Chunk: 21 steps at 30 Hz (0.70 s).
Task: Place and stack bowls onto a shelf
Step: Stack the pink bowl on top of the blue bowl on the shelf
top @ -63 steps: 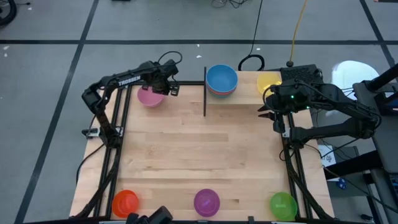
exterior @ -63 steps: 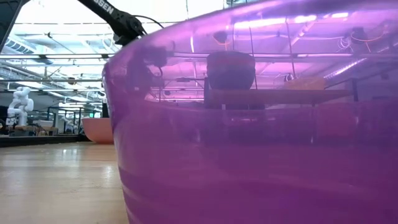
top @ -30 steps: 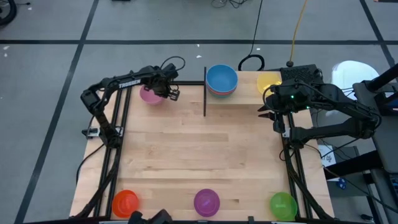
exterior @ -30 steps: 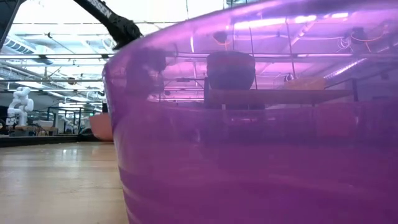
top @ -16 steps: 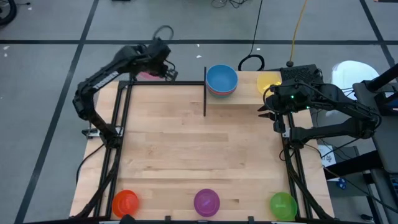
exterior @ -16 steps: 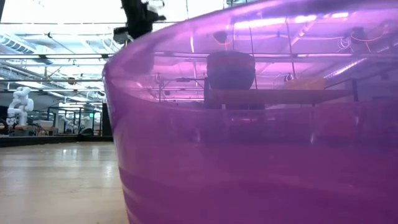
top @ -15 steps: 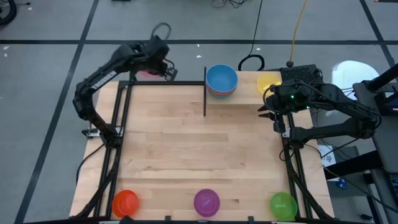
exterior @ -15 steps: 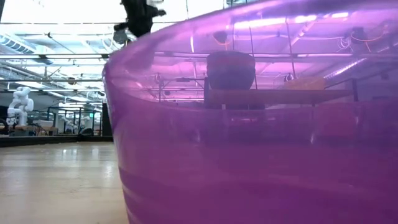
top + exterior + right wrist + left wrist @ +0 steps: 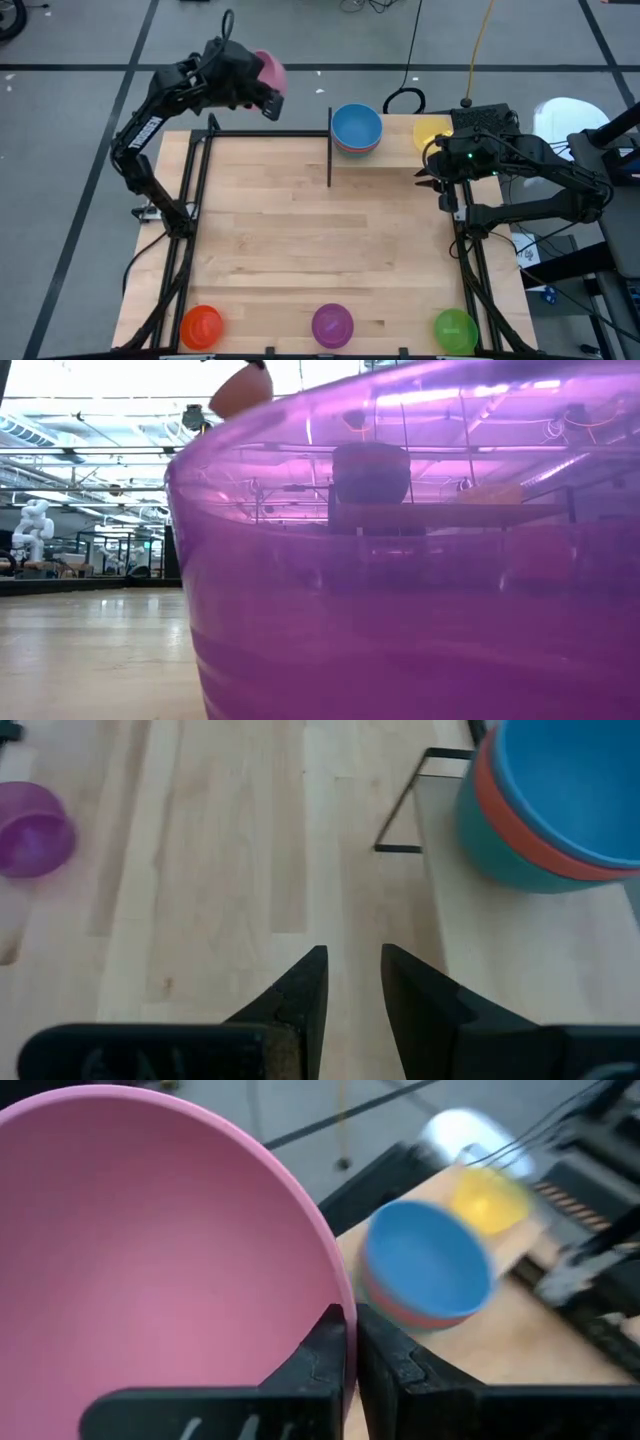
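Note:
My left gripper (image 9: pixel 262 98) is raised high above the table's far left corner, shut on a pink bowl (image 9: pixel 271 71); the low view shows the bowl (image 9: pixel 240 390) at its top. The shelf (image 9: pixel 398 152) stands at the far edge. It carries a stack of bowls with a blue one (image 9: pixel 357 127) on top, and a yellow bowl (image 9: pixel 432 130) beside the stack. My right gripper (image 9: pixel 350 975) waits open over the table's right side, near the shelf (image 9: pixel 520 940), with nothing between its fingers. My left gripper pinches the pink bowl's rim (image 9: pixel 340 1295), one finger (image 9: pixel 318 1350) inside the bowl and one outside. The fingers slant downward, coming from the table's left. The bowl is lifted clear of the table and tilted, its hollow turned toward the wrist.
An orange bowl (image 9: pixel 201 325), a purple bowl (image 9: pixel 332 324) and a green bowl (image 9: pixel 455 329) stand along the near edge. The purple bowl (image 9: pixel 400 560) fills most of the low view. A black shelf post (image 9: pixel 329 150) rises left of the stack. The table's middle (image 9: pixel 320 240) is bare wood.
My left gripper has risen steeply from the table's far left corner, now shut on the pink bowl. The bowl, which sat on the table, is now lifted clear and tipped onto its side. It has also shifted a little toward the shelf.

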### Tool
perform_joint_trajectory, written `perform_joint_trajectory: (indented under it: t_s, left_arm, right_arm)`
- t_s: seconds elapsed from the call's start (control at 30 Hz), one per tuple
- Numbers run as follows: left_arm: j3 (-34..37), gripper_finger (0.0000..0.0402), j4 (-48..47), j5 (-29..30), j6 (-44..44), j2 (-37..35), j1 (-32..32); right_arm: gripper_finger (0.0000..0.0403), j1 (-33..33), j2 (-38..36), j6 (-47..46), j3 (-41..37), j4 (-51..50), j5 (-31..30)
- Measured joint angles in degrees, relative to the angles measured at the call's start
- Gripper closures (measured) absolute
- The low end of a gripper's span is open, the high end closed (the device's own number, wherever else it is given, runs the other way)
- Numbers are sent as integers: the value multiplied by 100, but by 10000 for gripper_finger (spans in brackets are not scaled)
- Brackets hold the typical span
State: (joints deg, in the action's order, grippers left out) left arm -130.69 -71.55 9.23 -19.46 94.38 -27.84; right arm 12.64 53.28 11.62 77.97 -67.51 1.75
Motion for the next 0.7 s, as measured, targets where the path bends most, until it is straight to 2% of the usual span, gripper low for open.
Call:
perform_joint_trajectory:
  t_s: [0.3, 0.57, 0.7]
  left_arm:
    - [-372, 390, 740, -774, 333, 599, 56]
    - [-385, 390, 1250, -1563, 704, 1302, 322]
    - [-385, 390, 1339, -1675, 892, 1533, 472]
  right_arm:
    - [314, 0, 0, -40, 0, 0, -49]
    - [314, 0, 0, -44, 0, 0, -47]
    - [314, 0, 0, -44, 0, 0, -45]
